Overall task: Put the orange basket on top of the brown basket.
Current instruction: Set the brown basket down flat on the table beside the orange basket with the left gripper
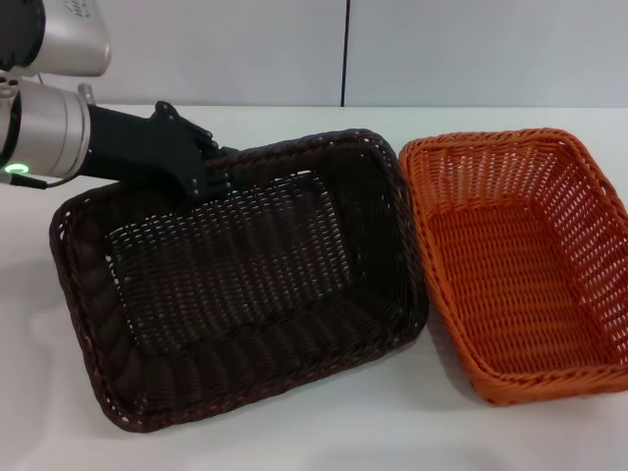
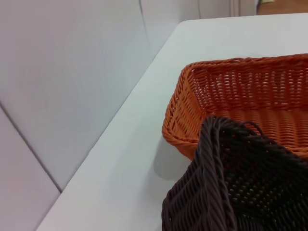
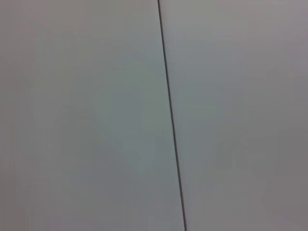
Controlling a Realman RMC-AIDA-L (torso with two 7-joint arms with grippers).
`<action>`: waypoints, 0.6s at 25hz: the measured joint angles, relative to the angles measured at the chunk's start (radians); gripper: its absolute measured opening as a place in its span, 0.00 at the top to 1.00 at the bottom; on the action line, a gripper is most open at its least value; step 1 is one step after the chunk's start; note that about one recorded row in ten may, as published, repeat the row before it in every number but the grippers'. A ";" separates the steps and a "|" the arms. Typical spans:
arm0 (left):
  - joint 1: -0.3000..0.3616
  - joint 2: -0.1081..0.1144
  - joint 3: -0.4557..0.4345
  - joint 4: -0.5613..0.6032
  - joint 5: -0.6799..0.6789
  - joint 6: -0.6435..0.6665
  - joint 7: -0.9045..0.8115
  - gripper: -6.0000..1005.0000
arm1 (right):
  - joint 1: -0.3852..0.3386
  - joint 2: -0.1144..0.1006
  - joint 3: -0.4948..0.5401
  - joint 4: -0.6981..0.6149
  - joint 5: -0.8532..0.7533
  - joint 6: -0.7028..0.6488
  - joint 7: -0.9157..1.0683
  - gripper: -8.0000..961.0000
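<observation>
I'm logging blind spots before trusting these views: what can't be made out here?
- Left gripper, head view: its fingers merge with the brown basket rim, so the grip cannot be judged.
- Orange basket: right side cut off by the head view's edge; the brown basket covers part of it in the left wrist view.
- Right gripper: in no view; the right wrist view shows only wall.

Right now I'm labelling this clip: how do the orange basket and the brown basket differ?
The orange basket is bright orange; the brown basket is almost black. The orange basket sits flat on the table with no claw touching it; the brown basket looks tilted, its far rim at the left claw. Both are rectangular, woven and empty.
</observation>
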 joint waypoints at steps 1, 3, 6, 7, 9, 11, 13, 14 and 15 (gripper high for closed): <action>0.000 0.000 0.000 0.000 0.000 0.000 0.000 0.79 | 0.000 0.000 0.000 0.000 0.000 0.000 0.000 0.32; -0.005 0.001 0.000 0.003 0.000 0.000 0.006 0.79 | 0.000 0.000 -0.003 -0.001 0.000 0.005 0.000 0.32; -0.029 0.003 -0.003 0.062 0.002 0.042 0.052 0.79 | -0.001 0.000 -0.006 -0.004 0.000 0.008 0.000 0.32; -0.029 0.003 -0.003 0.062 0.002 0.042 0.052 0.79 | -0.001 0.000 -0.012 -0.008 0.000 0.013 0.000 0.32; -0.044 0.002 -0.003 0.105 0.003 0.081 0.061 0.79 | -0.001 0.000 -0.018 -0.009 0.000 0.016 0.000 0.32; -0.045 -0.003 0.001 0.111 0.001 0.100 0.064 0.79 | -0.001 0.000 -0.024 -0.010 0.000 0.020 0.000 0.32; -0.045 -0.004 0.007 0.111 0.000 0.109 0.068 0.79 | -0.001 -0.001 -0.026 -0.010 0.000 0.021 0.000 0.32; -0.046 -0.005 0.009 0.109 -0.001 0.111 0.073 0.79 | -0.001 -0.001 -0.027 -0.010 -0.001 0.021 0.000 0.32; -0.046 -0.006 0.011 0.108 -0.001 0.113 0.076 0.79 | -0.001 -0.001 -0.028 -0.010 -0.001 0.021 0.000 0.32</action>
